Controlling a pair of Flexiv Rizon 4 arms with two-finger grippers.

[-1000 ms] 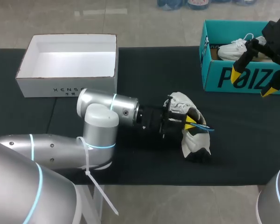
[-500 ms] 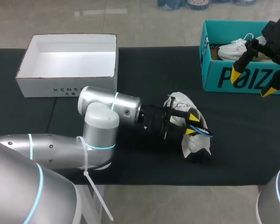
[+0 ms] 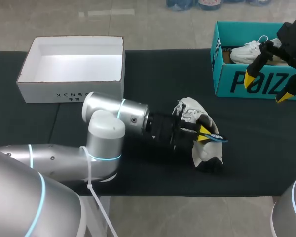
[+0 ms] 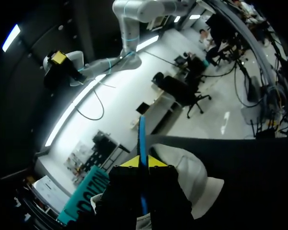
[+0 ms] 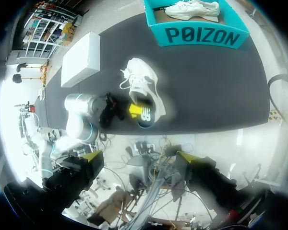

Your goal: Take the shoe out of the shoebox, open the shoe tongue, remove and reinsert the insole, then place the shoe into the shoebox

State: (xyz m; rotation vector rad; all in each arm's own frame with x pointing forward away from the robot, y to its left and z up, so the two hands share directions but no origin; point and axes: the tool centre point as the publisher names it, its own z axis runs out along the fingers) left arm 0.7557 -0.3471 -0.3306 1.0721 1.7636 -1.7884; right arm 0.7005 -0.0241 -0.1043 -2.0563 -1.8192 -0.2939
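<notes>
Closing since 0.5 s ago, L gripper (image 3: 203, 133) is pinching blue insole (image 4: 142, 139) at shoe (image 3: 203, 154); R gripper (image 3: 266, 89) is hanging wide open.

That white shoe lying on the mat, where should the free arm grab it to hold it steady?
Probably the toe, from above with the right gripper. The shoe lies with its opening turned toward the left gripper, whose fingers pinch the blue insole there, so the toe end is the part left free.
</notes>
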